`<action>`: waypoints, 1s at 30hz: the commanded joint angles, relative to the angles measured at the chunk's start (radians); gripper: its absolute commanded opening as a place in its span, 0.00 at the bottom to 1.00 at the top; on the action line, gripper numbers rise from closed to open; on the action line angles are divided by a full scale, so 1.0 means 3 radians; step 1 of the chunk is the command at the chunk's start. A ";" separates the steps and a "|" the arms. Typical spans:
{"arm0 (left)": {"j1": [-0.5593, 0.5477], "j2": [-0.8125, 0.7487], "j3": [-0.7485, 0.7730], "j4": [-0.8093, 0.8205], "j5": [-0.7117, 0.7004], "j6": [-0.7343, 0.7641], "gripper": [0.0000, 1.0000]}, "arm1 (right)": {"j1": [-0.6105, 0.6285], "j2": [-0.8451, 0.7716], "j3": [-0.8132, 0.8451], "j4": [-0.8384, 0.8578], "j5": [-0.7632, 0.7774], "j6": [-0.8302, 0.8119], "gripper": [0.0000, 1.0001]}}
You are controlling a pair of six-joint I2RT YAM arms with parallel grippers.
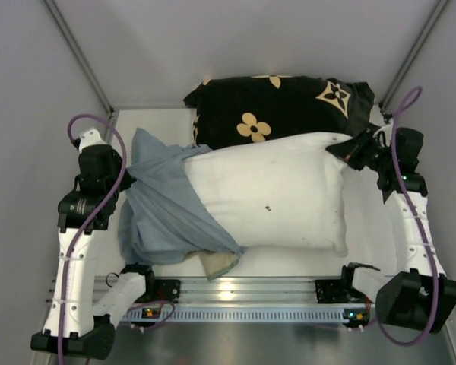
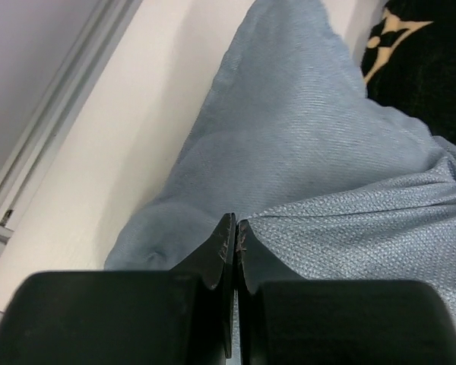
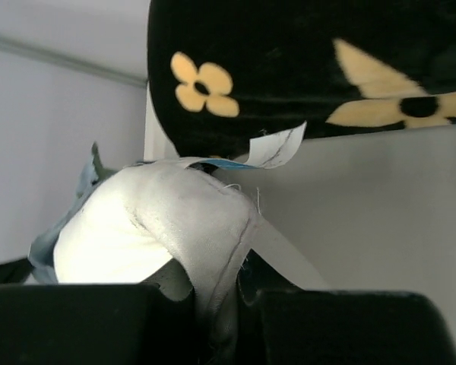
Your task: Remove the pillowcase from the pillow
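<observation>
The pillowcase (image 1: 163, 209) is seen bunched and wrinkled over the left end of the pillow (image 1: 281, 194), most of which is left bare and white. Both are laid across the middle of the tabletop (image 1: 289, 262). In the left wrist view the pillowcase (image 2: 304, 152) is pinched at its left edge by the left gripper (image 2: 235, 228), whose fingers are pressed together on the fabric. The far right corner of the pillow (image 3: 159, 228) is clamped in the right gripper (image 3: 216, 304), with the seam squeezed between the closed fingers. A black pillow with tan flowers (image 1: 281, 106) is laid just behind, touching the white one. A tan scrap of cloth (image 1: 219, 262) is seen under the pillowcase's near edge.
</observation>
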 commanded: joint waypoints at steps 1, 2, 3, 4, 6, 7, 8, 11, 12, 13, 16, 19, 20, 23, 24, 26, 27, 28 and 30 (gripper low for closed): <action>0.0131 -0.0103 0.0202 0.0024 -0.0643 0.0068 0.00 | -0.0629 -0.0111 0.0050 0.0234 0.0624 0.0196 0.00; 0.0131 -0.0113 0.0192 0.0024 -0.0618 0.0073 0.00 | -0.0782 -0.0095 0.0070 0.0239 0.0619 0.0222 0.00; 0.0131 -0.0113 0.0186 0.0019 -0.0597 0.0084 0.00 | -0.0829 -0.0080 0.0091 0.0234 0.0614 0.0217 0.00; 0.0131 -0.0118 0.0161 0.0019 -0.0577 0.0074 0.00 | -0.0855 -0.0065 0.0121 0.0234 0.0614 0.0217 0.00; 0.0131 -0.0138 0.0135 0.0019 -0.0485 0.0058 0.00 | -0.0885 -0.0003 0.0167 0.0239 0.0558 0.0232 0.00; 0.0131 -0.0149 0.0120 0.0019 -0.0464 0.0048 0.00 | -0.0880 0.0022 0.0173 0.0250 0.0502 0.0238 0.00; 0.0131 -0.0174 0.0095 0.0029 -0.0414 0.0023 0.00 | -0.0875 0.0043 0.0137 0.0376 0.0451 0.0298 0.00; 0.0131 -0.0225 0.0054 0.0059 -0.0002 0.0048 0.00 | -0.0748 0.0205 0.0197 0.0445 0.0302 0.0233 0.00; 0.0131 -0.0251 0.0023 0.0186 0.0249 0.0078 0.00 | -0.0677 0.0262 0.0239 0.0439 0.0277 0.0182 0.00; 0.0131 -0.0271 -0.0018 0.0289 0.0611 0.0134 0.00 | -0.0600 0.0323 0.0280 0.0434 0.0155 0.0136 0.00; 0.0131 -0.0226 -0.0197 0.0687 0.2564 0.0390 0.16 | -0.0283 0.0523 0.0336 0.0495 0.0052 0.0084 0.00; 0.0131 -0.0098 -0.0192 0.0658 0.2306 0.0278 0.92 | -0.0093 0.0559 0.0270 0.0724 -0.0090 0.0105 0.00; 0.0131 -0.0087 -0.0177 0.0607 0.2034 0.0283 0.99 | -0.0073 0.0605 0.0234 0.0847 -0.0213 0.0201 0.00; 0.0131 0.0117 0.0043 0.0275 0.0690 0.0146 0.99 | -0.0037 0.0784 0.0290 0.1225 -0.0806 0.0380 0.00; 0.0131 0.0193 0.0134 0.0224 0.0428 0.0084 0.99 | -0.0022 0.0799 0.0275 0.1479 -0.0899 0.0442 0.00; 0.0131 0.0454 0.0201 0.0177 0.0216 -0.0049 0.99 | 0.0045 0.0800 0.0244 0.1630 -0.1017 0.0539 0.00; 0.0131 0.0541 0.0227 0.0182 0.0287 -0.0090 0.99 | 0.0086 0.0810 0.0259 0.1651 -0.1043 0.0534 0.00; 0.0131 0.0749 0.0248 0.0202 0.0379 -0.0131 0.99 | 0.0116 0.0815 0.0280 0.1636 -0.1083 0.0519 0.00; 0.0131 0.0980 0.0273 0.0223 0.0757 -0.0202 0.99 | 0.0234 0.0851 0.0367 0.1488 -0.1079 0.0361 0.00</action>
